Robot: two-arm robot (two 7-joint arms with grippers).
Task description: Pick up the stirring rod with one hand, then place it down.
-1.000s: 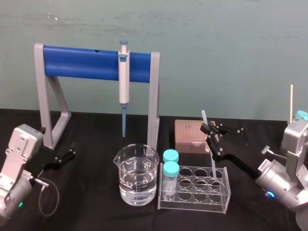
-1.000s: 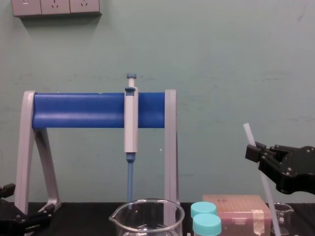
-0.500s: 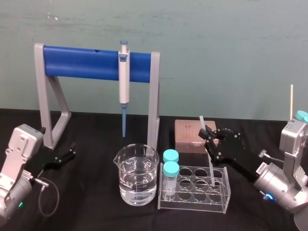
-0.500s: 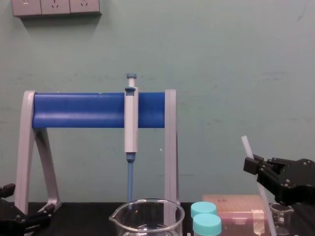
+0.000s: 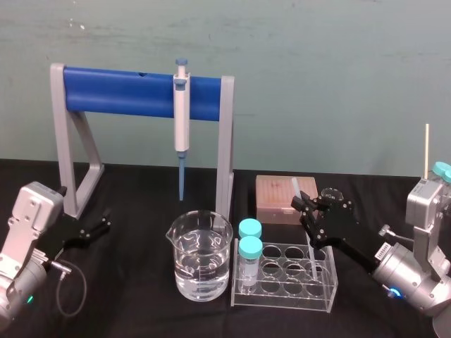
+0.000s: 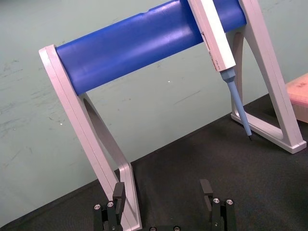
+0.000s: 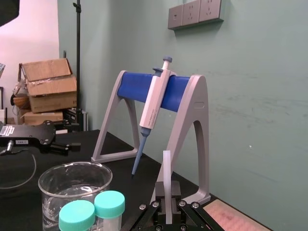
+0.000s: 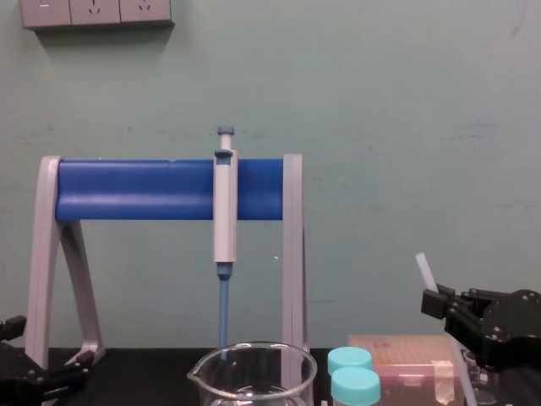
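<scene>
Head view: I log the right gripper [image 5: 307,205] low at the right of the black table [image 5: 134,296], over or just behind the right half of the clear tube rack [image 5: 285,280]; I cannot tell which. Its fingers pinch the stirring rod [image 5: 294,187]. The rod is tilted, its upper end poking above the fingers in front of the pinkish tip box [image 5: 278,199] and its lower part slanting down toward the rack; where the lower end sits I cannot tell. Two teal-capped tubes [image 5: 249,248] stand at the rack's left end, with a beaker [image 5: 199,257] of clear liquid just beside them. The pipette [image 5: 182,116] hangs from the blue bar of the grey stand [image 5: 120,91] behind. The left gripper [image 5: 106,220] is parked at the table's left, near the stand's left foot. Left wrist view: its fingers [image 6: 119,191] are spread apart with nothing between them, facing the stand and the pipette's blue tip. Right wrist view: the rod [image 7: 166,168] rises from between the clamped fingers, with the beaker, capped tubes, stand and pipette beyond. Chest view: the right gripper [image 8: 439,302] sits at lower right and grips the rod [image 8: 424,271], whose top leans left, near the tip box [image 8: 406,359].
</scene>
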